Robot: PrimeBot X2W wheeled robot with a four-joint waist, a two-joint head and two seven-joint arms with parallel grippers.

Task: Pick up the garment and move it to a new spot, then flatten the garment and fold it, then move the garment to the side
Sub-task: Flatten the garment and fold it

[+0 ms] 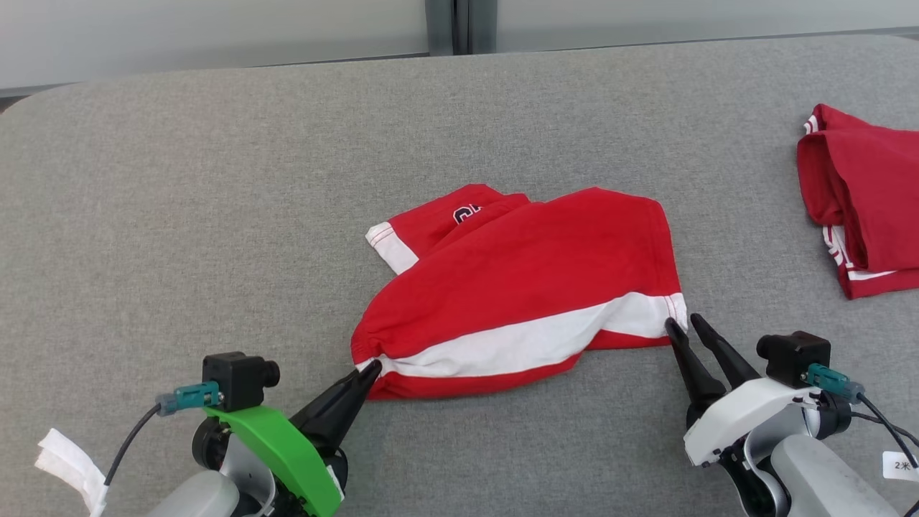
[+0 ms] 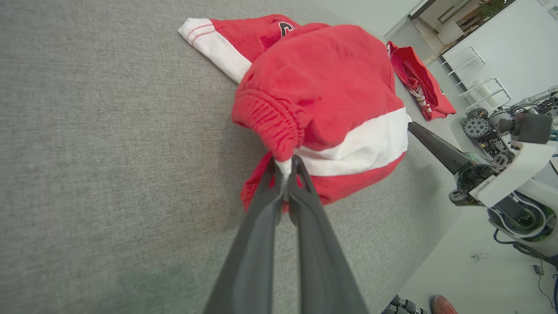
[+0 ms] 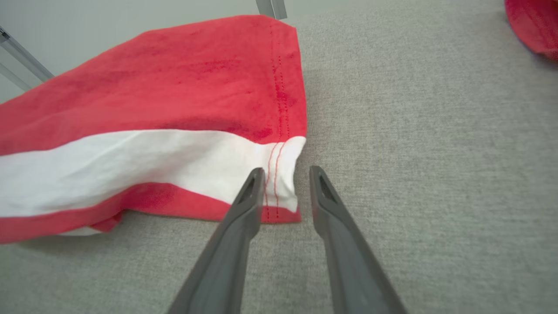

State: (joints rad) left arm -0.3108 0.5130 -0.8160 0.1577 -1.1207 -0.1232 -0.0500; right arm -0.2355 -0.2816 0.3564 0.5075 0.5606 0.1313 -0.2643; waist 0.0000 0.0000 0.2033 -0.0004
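The garment [image 1: 531, 287] is red with a white stripe and lies crumpled in the middle of the grey table [image 1: 179, 215]. My left gripper [image 1: 372, 368] is shut on its gathered near-left corner, and the left wrist view shows that pinch [image 2: 285, 163] with the garment [image 2: 322, 87] bunched above it. My right gripper [image 1: 686, 322] is at the near-right hem corner. In the right wrist view its fingers [image 3: 285, 172] stand apart, with the left tip on the white stitched hem of the garment [image 3: 152, 109] and the right tip just off the edge. No grip shows there.
A second red garment [image 1: 861, 194] lies folded at the table's right edge. In the head view the table runs on below both grippers. In the left wrist view a shoe [image 2: 442, 304] shows on the floor beyond the table.
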